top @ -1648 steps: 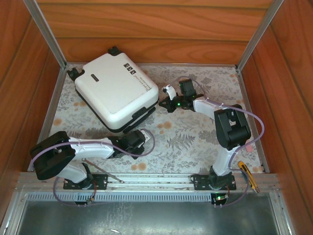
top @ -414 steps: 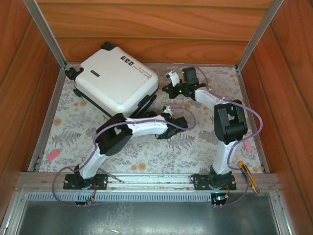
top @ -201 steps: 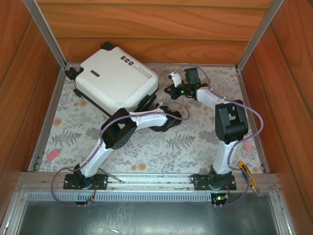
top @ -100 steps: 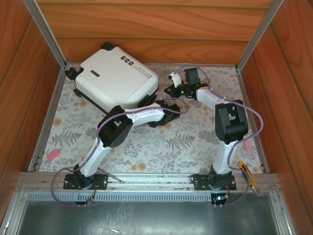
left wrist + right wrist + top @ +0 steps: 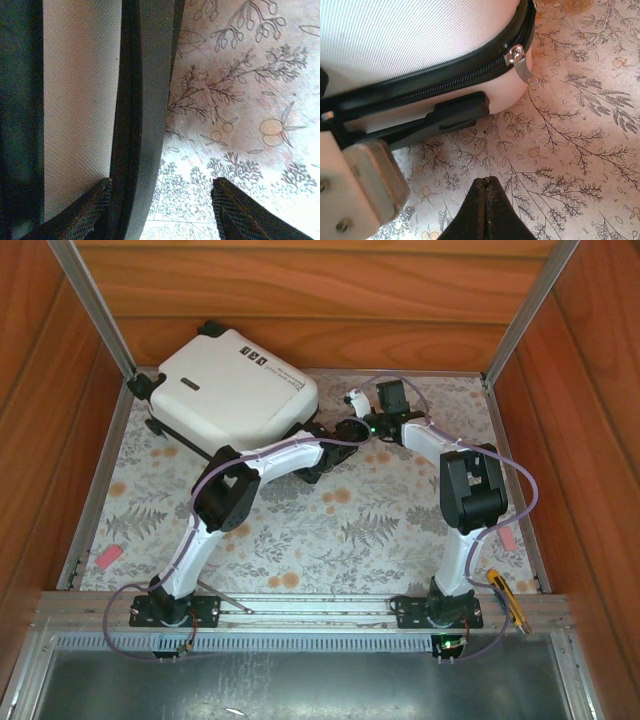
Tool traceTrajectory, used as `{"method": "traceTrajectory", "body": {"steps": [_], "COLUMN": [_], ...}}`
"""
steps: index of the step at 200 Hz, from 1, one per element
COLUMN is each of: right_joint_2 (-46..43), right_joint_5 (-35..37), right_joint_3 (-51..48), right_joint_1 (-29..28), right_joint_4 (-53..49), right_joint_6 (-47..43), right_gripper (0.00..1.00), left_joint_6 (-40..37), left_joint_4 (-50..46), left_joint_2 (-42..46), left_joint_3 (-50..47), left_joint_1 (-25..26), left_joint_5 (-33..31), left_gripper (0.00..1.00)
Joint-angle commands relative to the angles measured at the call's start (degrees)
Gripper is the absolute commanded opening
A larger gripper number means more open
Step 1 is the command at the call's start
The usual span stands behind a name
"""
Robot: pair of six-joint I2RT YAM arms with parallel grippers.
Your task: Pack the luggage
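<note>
The luggage [image 5: 235, 388] is lying at about 11 o'clock on the floral counter [image 5: 400, 530], with its far edge close to the wooden back wall [image 5: 320, 340]. The left tool [image 5: 316, 442] is sitting at the case's 4 o'clock corner. In the left wrist view its fingers [image 5: 90, 210] are standing spread wide, and the shell's dark rim [image 5: 145, 125] is running up between them. The right tool [image 5: 486, 187] is hovering just beside that corner, at its 3 o'clock, with fingers pressed together on nothing and pointing toward the black zipper seam [image 5: 445, 75] and its silver pull [image 5: 521, 62]. A yellow knife [image 5: 508, 600] is lying at 5 o'clock.
</note>
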State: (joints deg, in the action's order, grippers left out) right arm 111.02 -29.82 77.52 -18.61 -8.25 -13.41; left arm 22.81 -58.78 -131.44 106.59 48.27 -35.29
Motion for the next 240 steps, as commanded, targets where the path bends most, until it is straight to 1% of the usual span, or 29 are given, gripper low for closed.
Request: {"method": "traceTrajectory", "body": {"steps": [1, 17, 37, 45, 55, 62, 94, 130, 159, 173, 191, 194, 197, 201, 207, 209, 213, 225, 240], "right_joint_2": [-1.16, -1.03, -0.98, -1.02, -1.20, -1.42, -2.70, -5.14, -6.04, -5.93, -6.44, -6.70, -7.08, -7.71, -8.87, -9.28, -10.08, -12.62, -15.22], "right_joint_5": [-1.49, -1.53, -1.64, -1.63, -1.61, -1.75, -2.89, -5.50, -2.76, -1.38, -0.91, -1.04, -1.23, -1.41, -1.86, -2.07, -1.81, -2.01, -2.08], "right_joint_3": [-0.70, -0.78, -0.88, -0.95, -1.05, -1.21, -2.81, -6.37, -6.38, -5.70, -5.63, -6.00, -6.49, -7.46, -9.32, -10.00, -11.52, -15.86, -21.94], "right_joint_1": [0.24, 0.24, 0.27, 0.28, 0.24, 0.29, 0.23, -0.17, -0.78, -0.80, -0.86, -0.82, -0.95, -1.03, -1.24, -1.25, -1.48, -1.93, -2.43], "right_joint_4": [-0.98, -0.89, -0.80, -0.74, -0.59, -0.31, 1.65, 6.00, 4.24, 2.77, 1.24, 1.29, 1.56, 2.26, 3.85, 4.43, 5.91, 9.43, 14.79], "right_joint_6": [-0.92, -0.84, -0.83, -0.76, -0.81, -0.93, -2.18, -3.99, -8.51, -9.94, -10.57, -10.54, -10.33, -9.87, -8.85, -8.48, -7.21, -3.64, -1.42], "right_gripper": [0.00, 0.00, 0.00, 0.00, 0.00, 0.00, 0.00, 0.00, 0.00, 0.00, 0.00, 0.02, 0.06, 0.15, 0.31, 0.33, 0.35, 0.36, 0.37], "left_joint_6": [-0.31, 0.04, -0.03, -0.20, -0.46, -0.69, -2.05, -5.71, -12.06, -13.34, -13.06, -13.09, -13.10, -13.14, -13.22, -13.20, -13.25, -13.52, -14.93], "left_joint_4": [0.93, 0.89, 0.96, 1.04, 1.04, 1.04, 2.52, 8.64, 14.08, 15.78, 17.81, 18.44, 19.11, 20.21, 22.32, 22.90, 24.31, 28.57, 34.09], "left_joint_2": [-1.00, -1.52, -2.16, -2.32, -2.38, -2.25, 1.19, 12.26, 21.66, 24.78, 28.47, 29.18, 30.08, 31.31, 33.46, 34.17, 35.71, 40.42, 46.39], "left_joint_3": [-0.99, -1.62, -2.23, -2.46, -2.86, -3.24, -8.73, -22.40, -33.52, -37.18, -40.90, -41.53, -42.35, -43.50, -45.35, -45.99, -47.25, -51.01, -56.09], "left_joint_1": [-2.33, -3.07, -3.35, -3.36, -3.36, -3.36, -3.14, -1.30, 3.55, 5.58, 5.86, 5.79, 5.87, 5.87, 5.89, 5.88, 5.87, 5.95, 5.96], "left_joint_5": [2.79, 3.68, 4.23, 4.51, 5.06, 5.32, 7.29, 11.99, 12.64, 13.07, 17.05, 17.80, 18.53, 19.70, 21.34, 21.78, 22.41, 24.18, 25.53], "left_gripper": [0.54, 0.48, 0.31, 0.23, 0.08, 0.00, 0.00, 0.00, 0.00, 0.00, 0.00, 0.00, 0.00, 0.00, 0.00, 0.00, 0.00, 0.00, 0.00]}}
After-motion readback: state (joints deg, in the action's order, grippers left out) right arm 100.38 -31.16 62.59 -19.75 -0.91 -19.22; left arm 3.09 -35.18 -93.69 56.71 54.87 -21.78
